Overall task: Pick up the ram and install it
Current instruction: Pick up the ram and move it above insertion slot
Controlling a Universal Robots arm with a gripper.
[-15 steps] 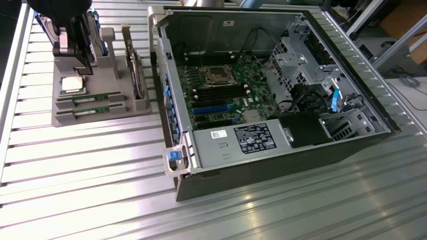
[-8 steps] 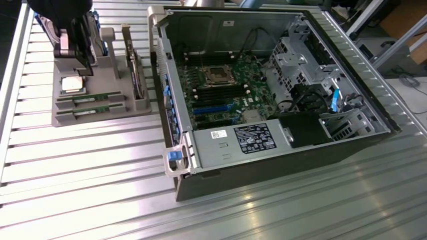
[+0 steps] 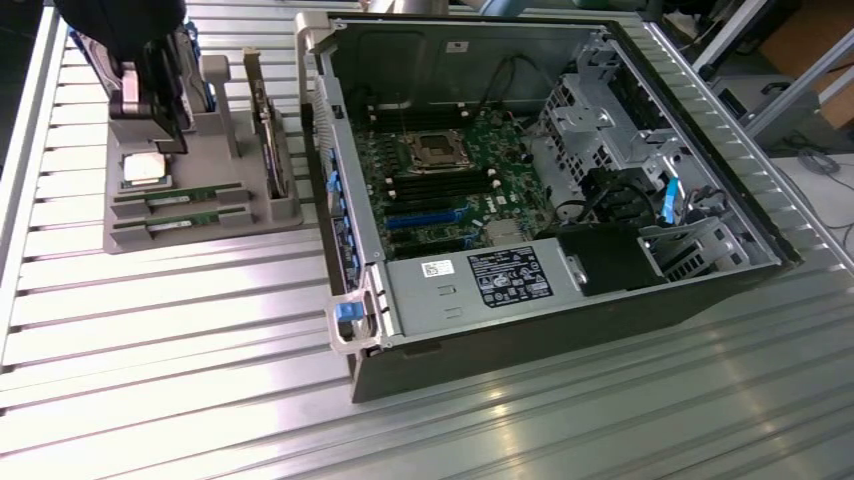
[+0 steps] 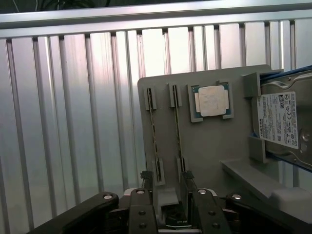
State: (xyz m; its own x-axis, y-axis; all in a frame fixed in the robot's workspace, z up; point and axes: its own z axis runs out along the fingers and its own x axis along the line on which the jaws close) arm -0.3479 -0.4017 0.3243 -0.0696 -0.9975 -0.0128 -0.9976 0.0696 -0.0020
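Two ram sticks stand on edge in slots of a grey holder (image 4: 214, 146): one ram stick (image 4: 153, 131) and a second (image 4: 178, 131) beside it, thin and green. In the exterior view they lie at the holder's front, the first (image 3: 180, 197) and the second (image 3: 180, 220). My gripper (image 4: 167, 192) is open above the near ends of both sticks, and one dark fingertip (image 4: 146, 178) shows beside the first stick. Nothing is held. The dark arm (image 3: 120, 30) hangs over the holder at the exterior view's left.
The holder also carries a square silver processor (image 4: 213, 101) and a hard drive (image 4: 282, 122) with a white label. An open computer case (image 3: 747, 210) lies at the exterior view's right, its motherboard (image 3: 447, 180) facing up. All rest on a ribbed metal table (image 3: 200, 350).
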